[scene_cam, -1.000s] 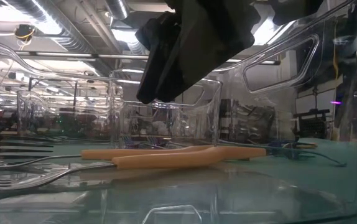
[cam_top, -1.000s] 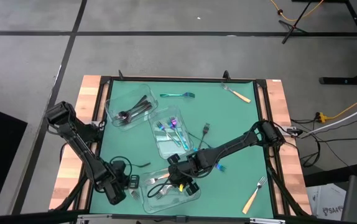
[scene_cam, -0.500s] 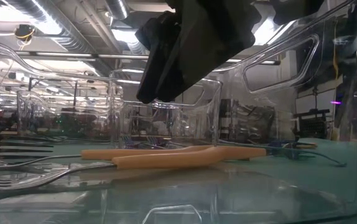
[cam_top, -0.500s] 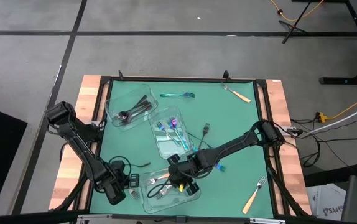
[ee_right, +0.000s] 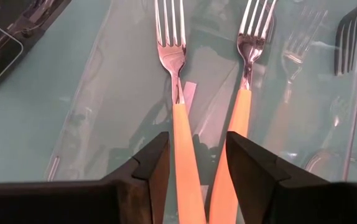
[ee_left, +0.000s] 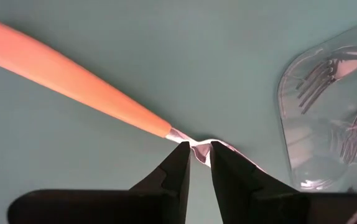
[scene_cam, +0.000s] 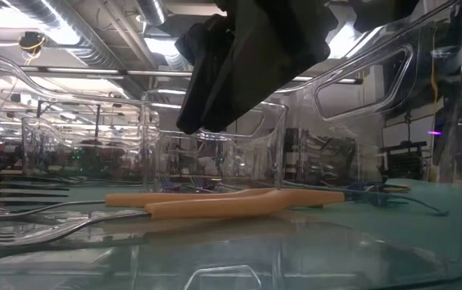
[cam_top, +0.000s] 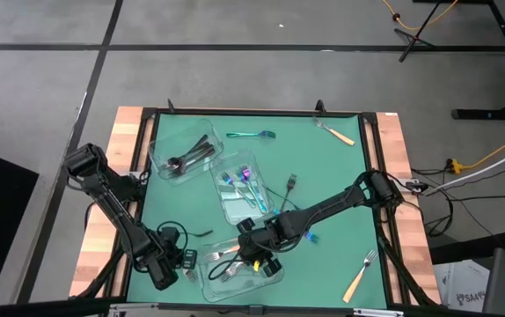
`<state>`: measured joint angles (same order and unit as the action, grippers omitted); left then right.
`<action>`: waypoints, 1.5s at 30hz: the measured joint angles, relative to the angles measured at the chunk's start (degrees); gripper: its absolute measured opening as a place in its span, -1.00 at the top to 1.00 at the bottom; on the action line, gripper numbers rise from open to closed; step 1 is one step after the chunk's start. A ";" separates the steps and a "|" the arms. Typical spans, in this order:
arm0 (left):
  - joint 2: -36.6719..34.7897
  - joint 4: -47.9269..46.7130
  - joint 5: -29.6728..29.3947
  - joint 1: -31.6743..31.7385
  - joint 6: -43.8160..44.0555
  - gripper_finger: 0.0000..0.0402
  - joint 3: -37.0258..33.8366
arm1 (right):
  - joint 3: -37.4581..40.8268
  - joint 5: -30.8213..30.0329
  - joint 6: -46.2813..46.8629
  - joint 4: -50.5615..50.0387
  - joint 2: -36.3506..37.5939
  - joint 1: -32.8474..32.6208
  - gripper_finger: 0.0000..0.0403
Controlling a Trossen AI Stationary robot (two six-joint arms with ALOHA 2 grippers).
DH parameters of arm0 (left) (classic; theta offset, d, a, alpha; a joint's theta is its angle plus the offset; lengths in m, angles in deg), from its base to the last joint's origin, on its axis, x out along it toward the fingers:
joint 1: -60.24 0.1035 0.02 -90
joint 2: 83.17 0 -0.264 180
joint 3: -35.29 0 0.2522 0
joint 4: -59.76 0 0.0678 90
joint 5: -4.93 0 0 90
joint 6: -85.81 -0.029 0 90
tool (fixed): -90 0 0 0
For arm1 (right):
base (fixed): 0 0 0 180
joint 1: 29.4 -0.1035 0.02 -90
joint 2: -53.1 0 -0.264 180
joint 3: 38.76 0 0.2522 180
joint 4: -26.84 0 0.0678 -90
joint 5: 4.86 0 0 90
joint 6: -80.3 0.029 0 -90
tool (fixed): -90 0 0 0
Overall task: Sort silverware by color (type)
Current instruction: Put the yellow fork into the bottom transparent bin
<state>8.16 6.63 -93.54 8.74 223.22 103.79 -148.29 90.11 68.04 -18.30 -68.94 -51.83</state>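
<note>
Your green tabletop (cam_top: 323, 176) carries three clear containers: the far one (cam_top: 160, 145) holds black utensils (cam_top: 189, 155), the middle one (cam_top: 228, 204) iridescent pieces (cam_top: 240, 179), and the near one (cam_top: 274, 275) orange-handled forks (ee_right: 180, 124). Loose silverware lies scattered around them: a teal fork (cam_top: 252, 135) and an orange-handled one (cam_top: 336, 132) at the far edge, a dark fork (cam_top: 289, 184) mid-table, and another orange-handled fork (cam_top: 361, 276) near the right corner.

Your right arm reaches low across to the near container. Its right pincer (ee_right: 194, 165) hangs open over the two orange handles there, gripping nothing.

Your left arm is folded down at the near-left corner. Its left pincer (ee_left: 196, 163) is nearly closed above the thin silver neck of an orange-handled fork (ee_left: 73, 78) lying flat on the mat, just beside the container wall.

These forks look light, stiff and slick. You should probably grip at the neck or the handle's thicker part, since a flat, thin piece may skid or pivot.
</note>
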 joint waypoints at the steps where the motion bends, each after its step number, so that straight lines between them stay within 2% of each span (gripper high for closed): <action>1: 0.00 0.00 0.00 0.00 0.00 0.71 0.00 | 0.00 0.02 0.00 0.02 0.00 0.00 0.28; 28: -0.04 0.30 0.25 0.00 0.75 0.71 0.00 | -0.01 0.00 0.00 1.63 0.00 0.00 0.28; 40: -0.04 0.68 0.85 -0.05 9.72 0.71 0.00 | -0.02 0.00 0.00 1.90 0.00 0.00 0.28; 45: -0.04 -2.45 5.70 -0.09 18.37 0.71 0.00 | -0.02 0.00 0.00 1.88 0.00 0.00 0.28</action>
<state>8.12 4.18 -87.85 8.65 241.58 103.79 -148.31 90.11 68.04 -16.42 -68.94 -51.83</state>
